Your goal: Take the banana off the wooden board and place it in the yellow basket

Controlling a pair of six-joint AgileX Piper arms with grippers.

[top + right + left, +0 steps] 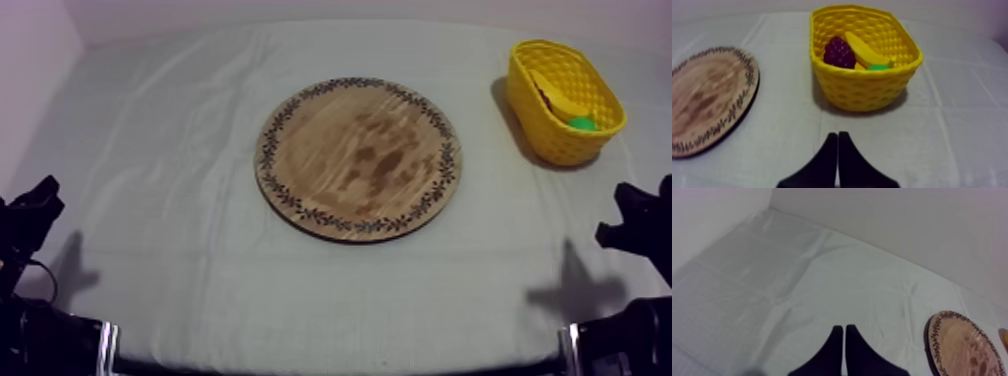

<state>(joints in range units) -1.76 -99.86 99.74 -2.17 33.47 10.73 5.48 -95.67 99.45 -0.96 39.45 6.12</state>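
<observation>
The cloth (180,260) is matt and creased; the board (358,158) is grained, mottled wood; the basket (864,87), far right, looks like glossy openwork plastic.

The right end effector (837,134) is closed into a narrow black wedge above the cloth-covered desk (952,130). At its 12 o'clock stands the yellow basket (864,95). Inside lie the banana (864,50), a bunch of grapes (838,52) at the banana's 9 o'clock, and a partly hidden green piece (877,67). The wooden board (707,95) lies at the end effector's 10 o'clock, apart from the basket.
</observation>
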